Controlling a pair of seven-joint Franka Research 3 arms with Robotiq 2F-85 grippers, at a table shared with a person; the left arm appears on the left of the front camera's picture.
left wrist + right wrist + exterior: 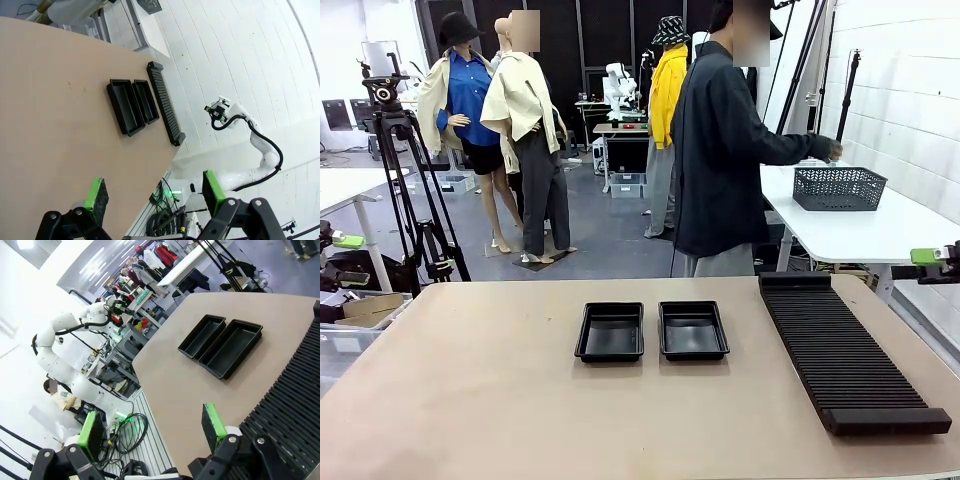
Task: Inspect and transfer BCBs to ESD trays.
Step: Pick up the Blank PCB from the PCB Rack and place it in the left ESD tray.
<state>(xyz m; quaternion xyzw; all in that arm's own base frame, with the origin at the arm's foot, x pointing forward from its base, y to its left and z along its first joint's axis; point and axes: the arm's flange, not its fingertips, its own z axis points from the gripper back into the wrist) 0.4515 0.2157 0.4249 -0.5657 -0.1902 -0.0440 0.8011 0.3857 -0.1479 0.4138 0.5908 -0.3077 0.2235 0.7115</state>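
Observation:
Two empty ESD trays (pixel 610 332) (pixel 693 330) lie side by side at the middle of the tan table (pixel 500 400). No BCBs are in view. My left gripper (pixel 154 190) hangs open above the table's left side, nothing between its green pads, with the trays (pixel 125 107) far ahead of it. Off the table's right side my right gripper (pixel 151 425) is also open and empty, facing the trays (pixel 231 347) across the rack. In the front view, green pads peek in at the left edge (pixel 347 241) and the right edge (pixel 927 256).
A long black ribbed rack (pixel 845 350) runs along the table's right side. A person in a dark jacket (pixel 720 150) stands beyond the far edge, reaching toward a grey mesh basket (pixel 838 188) on a white side table. A tripod (pixel 405 180) stands at the back left.

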